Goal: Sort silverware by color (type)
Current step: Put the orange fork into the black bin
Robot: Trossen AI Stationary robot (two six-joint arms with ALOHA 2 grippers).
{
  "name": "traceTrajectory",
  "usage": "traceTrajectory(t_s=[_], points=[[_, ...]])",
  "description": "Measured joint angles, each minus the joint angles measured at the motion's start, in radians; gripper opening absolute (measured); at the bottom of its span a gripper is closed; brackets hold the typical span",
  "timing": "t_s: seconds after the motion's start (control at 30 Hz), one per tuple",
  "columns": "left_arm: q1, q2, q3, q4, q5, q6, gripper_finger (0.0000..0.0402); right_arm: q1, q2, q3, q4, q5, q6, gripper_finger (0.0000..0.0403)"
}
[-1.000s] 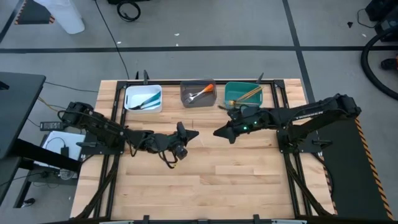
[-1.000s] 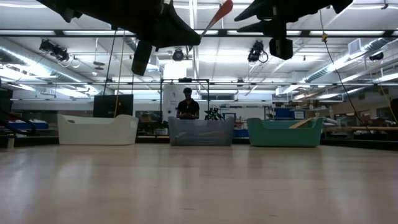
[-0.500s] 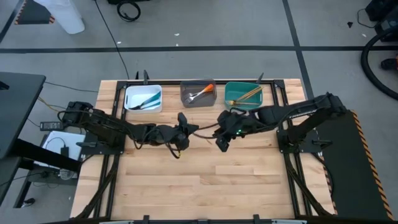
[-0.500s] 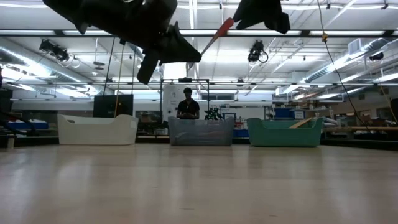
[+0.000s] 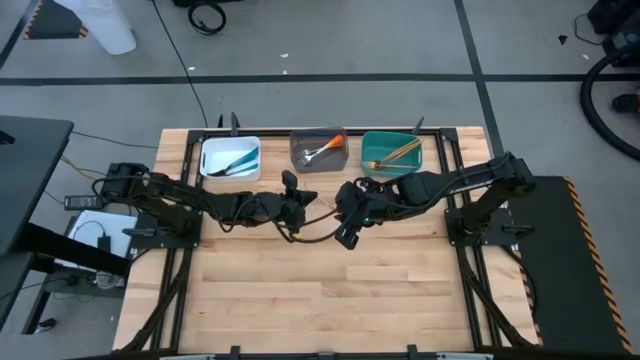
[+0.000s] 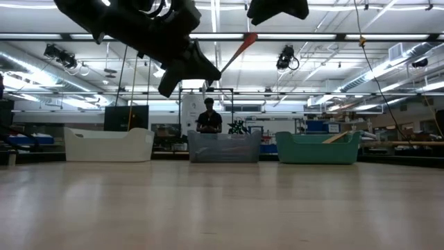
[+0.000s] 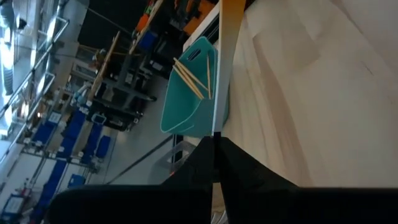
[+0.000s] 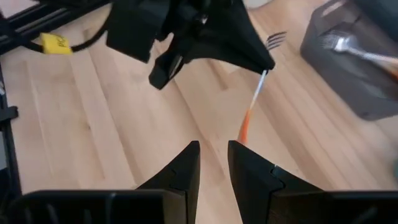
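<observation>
As far as I can judge from above, the sorting is almost finished: the white rectangular plastic bin holds the blue-handled pieces, the grey rectangular bin holds two silver pieces with orange handles, and the teal rectangular bin holds the slim all-gold utensils. I see no silverware lying on the wooden table, so what is left seems to be only the slim fork with silver tines and orange handle that is in the air. The left gripper has its fingers pressed together on the neck of this fork, just under the tines, so the tines stick out a little behind the fingertips and nearly the whole handle runs out in front of them. The long axis of the fork goes from the left gripper straight toward the right gripper, with the orange end leading; from table height this end is tilted upward, higher than the pinched end. The right gripper is just beyond the orange tip, facing it, not touching it, with its fingers a little spread and nothing between them. I think this is a handover: the right gripper should close on the orange handle and then carry the fork to the grey bin, which is beside it.
</observation>
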Motion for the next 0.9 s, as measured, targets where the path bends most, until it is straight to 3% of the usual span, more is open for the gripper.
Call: traceTrajectory(t_s=[0.23, 0.9], points=[[0.004, 0.000, 0.007, -0.011, -0.001, -0.031, 0.0018, 0.009, -0.001, -0.008, -0.059, 0.134, -0.009, 0.0093], [0.003, 0.000, 0.039, 0.042, -0.016, -0.135, 0.0018, 0.008, -0.001, -0.014, 0.005, 0.143, 0.054, 0.0092]])
